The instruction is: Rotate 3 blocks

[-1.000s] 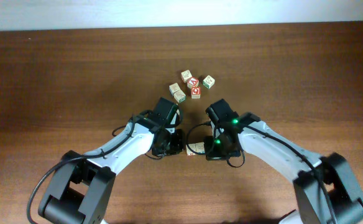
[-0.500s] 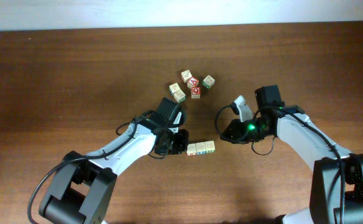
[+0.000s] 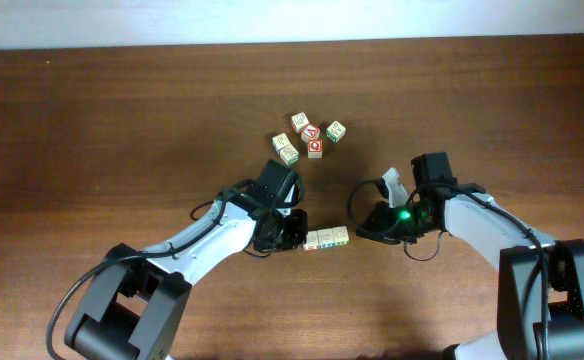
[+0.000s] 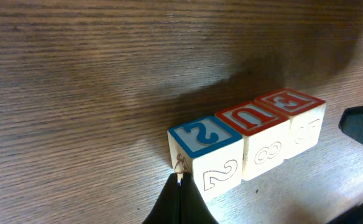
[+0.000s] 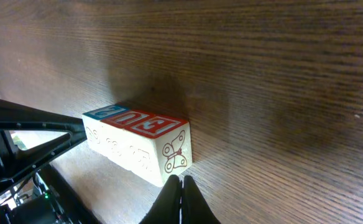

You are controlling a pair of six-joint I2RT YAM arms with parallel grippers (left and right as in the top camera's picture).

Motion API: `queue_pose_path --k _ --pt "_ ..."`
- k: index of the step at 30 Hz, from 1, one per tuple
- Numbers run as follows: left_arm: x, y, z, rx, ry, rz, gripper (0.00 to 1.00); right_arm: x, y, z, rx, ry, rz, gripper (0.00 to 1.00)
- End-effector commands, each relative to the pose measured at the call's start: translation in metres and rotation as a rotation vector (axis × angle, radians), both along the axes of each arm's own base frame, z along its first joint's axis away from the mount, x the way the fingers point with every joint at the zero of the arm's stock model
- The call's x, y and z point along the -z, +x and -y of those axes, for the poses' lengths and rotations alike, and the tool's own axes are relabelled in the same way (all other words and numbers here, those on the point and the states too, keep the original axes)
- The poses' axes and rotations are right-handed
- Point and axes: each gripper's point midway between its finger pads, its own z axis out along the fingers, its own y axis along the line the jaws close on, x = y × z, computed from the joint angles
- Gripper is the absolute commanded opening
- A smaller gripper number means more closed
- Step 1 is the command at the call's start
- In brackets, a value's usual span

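Note:
Three pale blocks lie in a touching row (image 3: 325, 238) on the wooden table. In the left wrist view the blue "2" block (image 4: 205, 146) is nearest, then the red "U" block (image 4: 253, 124) and the red "E" block (image 4: 293, 107). My left gripper (image 4: 180, 180) is shut, holds nothing, and its tip touches the near left corner of the "2" block. My right gripper (image 5: 181, 182) is shut and empty, its tip just short of the butterfly end face (image 5: 175, 155) of the row. From overhead, the left gripper (image 3: 300, 236) and right gripper (image 3: 359, 232) flank the row.
A loose cluster of several more cubes sits farther back, among them two red-faced ones (image 3: 310, 131) (image 3: 315, 148) and pale ones (image 3: 286, 148) (image 3: 336, 131). The table's far edge (image 3: 292, 42) runs along the top.
My right gripper swung off the row to the right, and is now just off its right end. My left gripper edged right against the row's left end.

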Motion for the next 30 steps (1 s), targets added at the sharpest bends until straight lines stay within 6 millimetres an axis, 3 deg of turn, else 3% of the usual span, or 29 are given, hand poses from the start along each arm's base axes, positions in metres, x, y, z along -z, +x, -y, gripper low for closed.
queue_pose_path --k 1,3,7,11,19,30 --pt "-0.003 0.004 0.005 -0.002 -0.013 0.010 0.00 0.011 -0.002 -0.006 -0.019 0.014 -0.018 0.04" --pt "-0.003 0.005 0.005 -0.002 -0.013 0.010 0.00 0.020 -0.003 -0.012 -0.031 0.050 -0.044 0.04" --pt "-0.003 0.005 0.006 -0.002 -0.016 0.013 0.00 0.019 -0.004 -0.015 -0.059 0.061 -0.024 0.04" --pt "-0.004 0.006 0.006 -0.002 -0.017 0.015 0.00 0.013 -0.008 -0.030 -0.129 0.088 0.004 0.04" --pt "-0.004 0.007 0.007 -0.002 -0.020 0.019 0.00 0.009 -0.007 -0.032 -0.142 0.096 0.016 0.04" --pt "-0.004 0.007 0.007 -0.001 -0.020 0.020 0.00 -0.035 -0.005 -0.042 -0.186 0.125 0.149 0.04"
